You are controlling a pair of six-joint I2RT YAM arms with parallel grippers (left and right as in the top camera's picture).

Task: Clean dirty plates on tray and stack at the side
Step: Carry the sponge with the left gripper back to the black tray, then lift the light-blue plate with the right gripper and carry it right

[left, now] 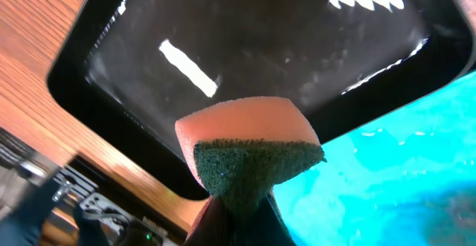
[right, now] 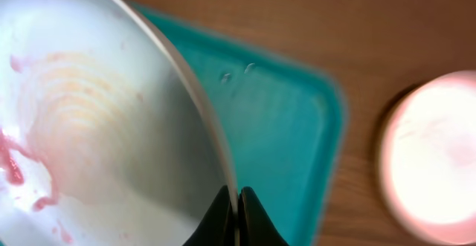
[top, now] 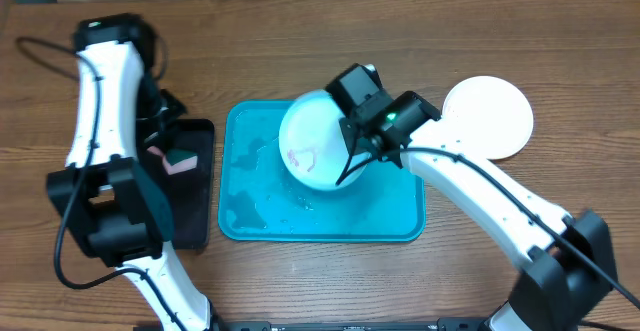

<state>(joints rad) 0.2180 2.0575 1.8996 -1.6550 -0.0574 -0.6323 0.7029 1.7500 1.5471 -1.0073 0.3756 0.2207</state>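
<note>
Smeared white plate [top: 312,141] hangs tilted over the middle of the turquoise tray [top: 395,221], pinched at its right rim by my right gripper [top: 352,151]. Another white plate [top: 487,117] lies on the table [top: 300,31] off the tray's far right corner.

On the left wrist view, my left gripper [left: 234,216] is clamped on a pink-and-green sponge [left: 249,146] over the black tray [left: 260,45], by its edge beside the turquoise one.

On the right wrist view, the jaws bite only the plate's thin lip. I judge that scrubbing pressure could lever the plate loose and drop it onto the wet-looking tray.
</note>
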